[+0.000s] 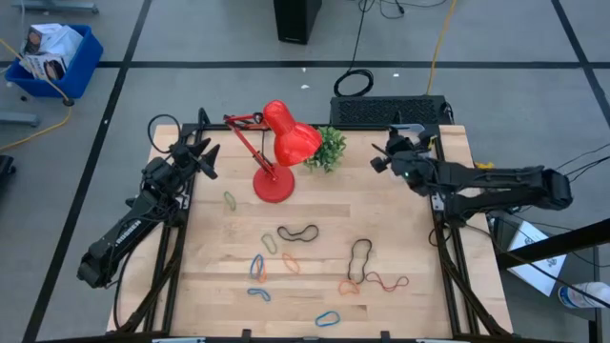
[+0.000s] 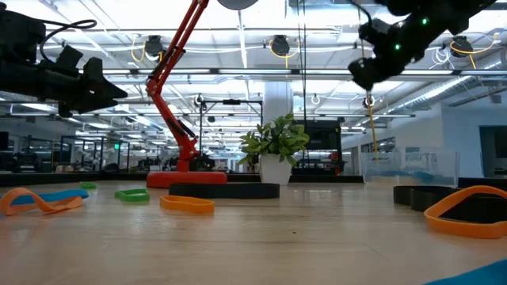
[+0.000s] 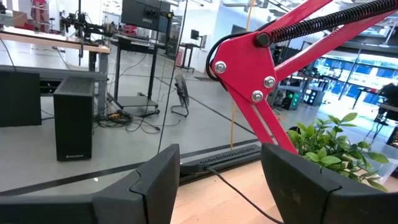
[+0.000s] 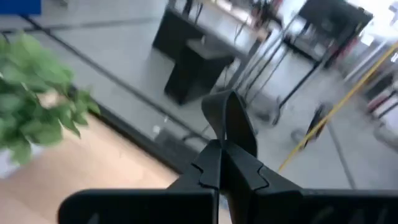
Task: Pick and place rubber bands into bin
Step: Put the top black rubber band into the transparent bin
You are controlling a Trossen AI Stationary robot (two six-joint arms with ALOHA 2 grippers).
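The rubber bands [image 1: 297, 232] are scattered on the pale wooden table [image 1: 410, 219] on the near side of the red desk lamp [image 1: 276, 152], at least one already picked up: a green loop [image 1: 230, 200] lies closest to the lamp base, a black loop in front of it, blue ones [image 1: 257, 268] nearer the front edge, and a long black loop [image 1: 359, 257] beside orange-red ones [image 1: 386, 282] to the lamp's right. The bin [image 2: 409, 168], a clear whitish tub, is seen only in the low view, far to the right of the lamp past the small potted plant [image 1: 327, 148]; in the high view it appears hidden under the right arm. The right gripper [image 1: 382, 158] is held in the air just right of the plant, jaws pressed fully together; a thin black loop [image 4: 231, 122] appears pinched at the tips, judged to be a band. The left gripper [image 1: 204, 157] waits left of the lamp, fingers spread, nothing between them. The step is judged to be a carry to the bin; the drop is best made low, above the tub's middle, since so light a loop can cling to a finger or snag on the rim. The bands are thin, floppy and flat-lying; the lamp is glossy, with exposed springs.
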